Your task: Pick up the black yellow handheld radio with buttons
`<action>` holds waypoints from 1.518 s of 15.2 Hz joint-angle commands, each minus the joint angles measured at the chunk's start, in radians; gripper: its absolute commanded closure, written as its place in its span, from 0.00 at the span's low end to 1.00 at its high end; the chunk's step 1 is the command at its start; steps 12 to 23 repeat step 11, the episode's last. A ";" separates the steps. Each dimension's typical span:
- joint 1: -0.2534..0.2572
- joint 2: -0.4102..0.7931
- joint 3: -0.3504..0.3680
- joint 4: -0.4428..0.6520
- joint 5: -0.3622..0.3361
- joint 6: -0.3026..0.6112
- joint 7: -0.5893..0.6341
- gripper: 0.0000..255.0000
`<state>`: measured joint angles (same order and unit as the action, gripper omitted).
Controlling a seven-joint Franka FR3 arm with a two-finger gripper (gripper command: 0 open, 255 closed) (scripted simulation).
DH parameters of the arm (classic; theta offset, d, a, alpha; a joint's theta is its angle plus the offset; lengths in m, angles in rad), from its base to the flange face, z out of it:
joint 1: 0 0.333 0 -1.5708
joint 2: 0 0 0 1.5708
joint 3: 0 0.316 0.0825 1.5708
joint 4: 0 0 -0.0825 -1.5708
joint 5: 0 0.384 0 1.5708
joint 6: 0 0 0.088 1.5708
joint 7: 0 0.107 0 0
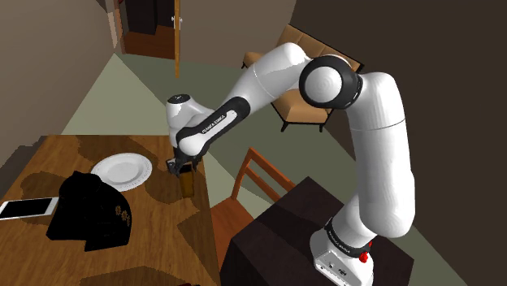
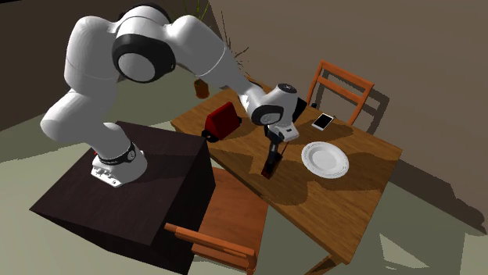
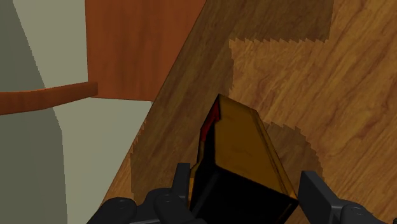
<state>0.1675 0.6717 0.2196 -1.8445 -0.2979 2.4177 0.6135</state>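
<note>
Wrist view puts our black two-finger claw [image 3: 245, 181] right over the boxy black-and-yellow handheld radio [image 3: 245, 146] with a red side strip. The radio sits inside the claw, but we cannot tell whether it is clamped or loose. Below the claw the radio points end-down at the brown wooden tabletop [image 3: 331, 95], close to its edge. Just past that edge we see an orange-brown wooden chair [image 3: 140, 44]. Farther from the claw lie a round white plate [image 1: 122, 171], a black bundle [image 1: 89, 207] and a flat white phone [image 1: 28, 209].
</note>
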 commanded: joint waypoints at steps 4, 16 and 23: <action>-0.010 -0.054 0.014 -0.013 0.016 -0.040 -0.011 1.00; -0.019 -0.106 0.027 -0.018 0.034 -0.086 -0.024 1.00; -0.019 -0.106 0.027 -0.018 0.034 -0.086 -0.024 1.00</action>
